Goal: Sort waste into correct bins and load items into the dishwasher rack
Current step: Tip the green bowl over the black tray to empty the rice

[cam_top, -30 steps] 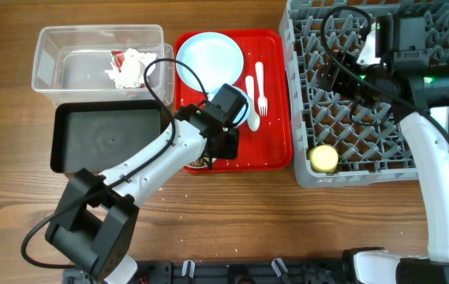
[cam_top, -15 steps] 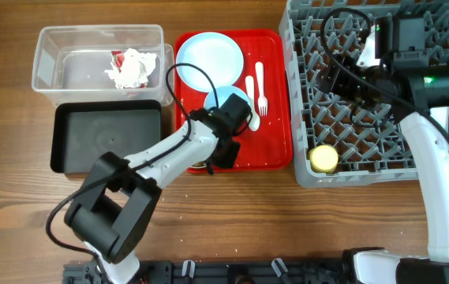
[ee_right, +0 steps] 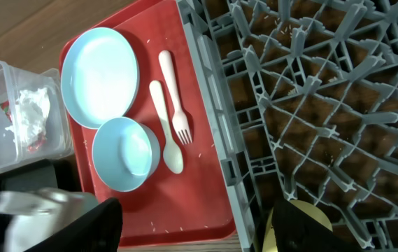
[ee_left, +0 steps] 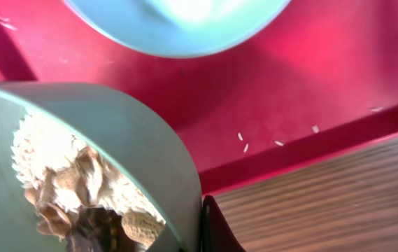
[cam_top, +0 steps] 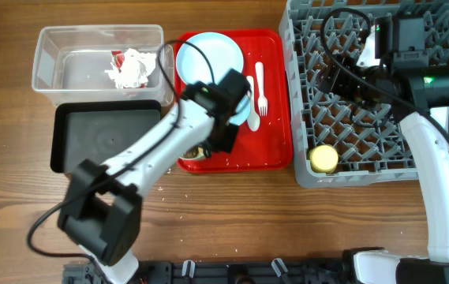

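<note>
L arm (cam_top: 153, 154) has been busy this last sec. Its forearm swung round and the wrist came a bit further up the red tray (cam_top: 275, 150), while the R arm (cam_top: 433, 158) hasn't budged. L pincer (cam_top: 218, 140) looks nipped onto the rim of the green bowl (ee_left: 115, 140). The wrist cam shows one finger hard against the outer wall, but the other is hidden behind the scraps (ee_left: 52, 168), so that's my reading, not a certainty. Bowl has shifted a touch at the tray's front-left corner; can't tell if it's off the tray yet. Scraps are heaped inside, w/ only a few grains (ee_left: 244, 143) loose on the tray and some on the worktop (cam_top: 287, 229).

So the scraps step looks under way: bowl taken, not yet emptied. Black tray (cam_top: 106, 138), just beside the red one on its left, is bare and prob. where the scraps go. Paper (cam_top: 129, 69) already lies in the tub (cam_top: 74, 47), and the cup (cam_top: 323, 158) is already in the rack (cam_top: 299, 175).

R pincer (ee_right: 192, 210) hangs over the rack, fingers wide apart, nothing in it.

On the red tray are the plate (ee_right: 101, 73), blue bowl (ee_right: 122, 154), fork (ee_right: 174, 98) and spoon (ee_right: 167, 133). Most of the loading is yet to do, incl. the green bowl once emptied.
</note>
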{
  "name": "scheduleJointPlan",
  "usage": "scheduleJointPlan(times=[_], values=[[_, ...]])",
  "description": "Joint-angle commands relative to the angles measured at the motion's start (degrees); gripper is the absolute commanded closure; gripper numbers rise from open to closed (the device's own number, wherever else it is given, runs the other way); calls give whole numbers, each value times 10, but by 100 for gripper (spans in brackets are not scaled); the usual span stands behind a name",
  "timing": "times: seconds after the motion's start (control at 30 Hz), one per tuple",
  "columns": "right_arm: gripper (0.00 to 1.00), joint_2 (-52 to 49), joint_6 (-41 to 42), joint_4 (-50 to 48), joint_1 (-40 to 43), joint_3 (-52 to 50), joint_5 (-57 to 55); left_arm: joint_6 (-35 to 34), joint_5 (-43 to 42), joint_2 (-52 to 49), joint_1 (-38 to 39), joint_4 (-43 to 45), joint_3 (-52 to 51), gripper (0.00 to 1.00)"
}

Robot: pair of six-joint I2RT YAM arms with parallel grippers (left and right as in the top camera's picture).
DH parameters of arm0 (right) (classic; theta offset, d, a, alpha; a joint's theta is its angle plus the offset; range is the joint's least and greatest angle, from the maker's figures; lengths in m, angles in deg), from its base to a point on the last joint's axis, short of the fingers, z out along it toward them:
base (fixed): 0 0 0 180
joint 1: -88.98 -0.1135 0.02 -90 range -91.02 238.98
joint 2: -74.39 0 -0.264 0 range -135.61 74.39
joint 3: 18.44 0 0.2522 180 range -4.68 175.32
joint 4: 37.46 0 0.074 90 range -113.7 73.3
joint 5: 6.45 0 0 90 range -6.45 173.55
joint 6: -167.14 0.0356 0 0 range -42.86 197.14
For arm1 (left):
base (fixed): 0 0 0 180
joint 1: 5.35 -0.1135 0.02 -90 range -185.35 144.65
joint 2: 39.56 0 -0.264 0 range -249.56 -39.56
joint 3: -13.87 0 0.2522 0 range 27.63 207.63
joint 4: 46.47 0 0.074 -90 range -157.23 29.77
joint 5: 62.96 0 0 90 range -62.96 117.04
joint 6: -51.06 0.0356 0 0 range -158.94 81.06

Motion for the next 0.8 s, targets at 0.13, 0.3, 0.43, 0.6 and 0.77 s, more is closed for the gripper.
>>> scheduleJointPlan(times=[0.13,0.3,0.43,0.6,0.77], values=[[30,2,-12,4,-2,10,1,48,-194,98,-229,-41,31,96],[29,2,-12,7,-2,10,1,214,-449,92,-471,-42,-19,96],[29,2,-12,4,-2,10,2,241,-554,74,-591,23,-86,96],[30,2,-12,5,-2,10,1,241,-671,-11,-648,52,-95,96],[29,2,-12,5,-2,10,1,238,-824,-55,-648,16,-95,96]])
